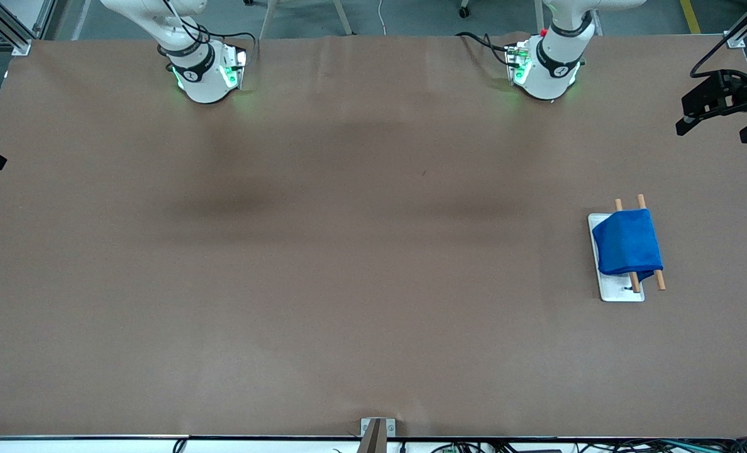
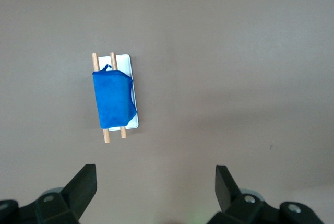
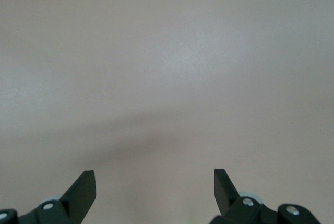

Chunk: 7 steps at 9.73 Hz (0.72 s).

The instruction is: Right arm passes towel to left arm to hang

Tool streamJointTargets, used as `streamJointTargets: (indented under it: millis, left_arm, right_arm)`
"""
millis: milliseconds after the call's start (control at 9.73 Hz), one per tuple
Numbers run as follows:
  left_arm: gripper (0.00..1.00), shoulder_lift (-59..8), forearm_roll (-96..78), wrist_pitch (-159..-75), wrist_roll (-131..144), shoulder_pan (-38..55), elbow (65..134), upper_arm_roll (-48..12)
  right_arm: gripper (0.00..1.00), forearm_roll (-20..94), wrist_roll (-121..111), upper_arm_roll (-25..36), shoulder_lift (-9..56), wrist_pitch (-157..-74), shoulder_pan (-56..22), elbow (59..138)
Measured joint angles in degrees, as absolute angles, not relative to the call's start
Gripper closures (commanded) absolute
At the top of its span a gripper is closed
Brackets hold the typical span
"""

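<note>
The brown tabletop [image 1: 323, 251] lies mostly bare. The only obstacle is the rack [image 1: 619, 292] with two wooden rods [image 1: 659, 280], draped by the towel [image 1: 627, 242], toward the left arm's end, well apart from every edge.

One towel [image 1: 627, 242], one white base [image 1: 619, 290], two wooden rods [image 1: 659, 279], two arms [image 1: 200, 69].

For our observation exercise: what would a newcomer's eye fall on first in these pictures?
The bright blue towel stands out, draped over two wooden rods on a small white base toward the left arm's end of the brown table. The left hand hangs open above the table, and the right hand is open over bare tabletop.
</note>
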<state>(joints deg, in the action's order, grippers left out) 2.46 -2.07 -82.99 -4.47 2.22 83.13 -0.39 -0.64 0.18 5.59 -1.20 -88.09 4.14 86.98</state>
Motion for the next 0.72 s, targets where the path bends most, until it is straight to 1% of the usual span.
streamJointTargets:
  millis: [719]
  left_arm:
    - [0.0,2.5,-0.8,-83.0,-2.9,2.0,83.9,-1.4]
  right_arm:
    - [0.0,-0.6,0.2,5.6,-1.2,-88.1,4.1,87.0]
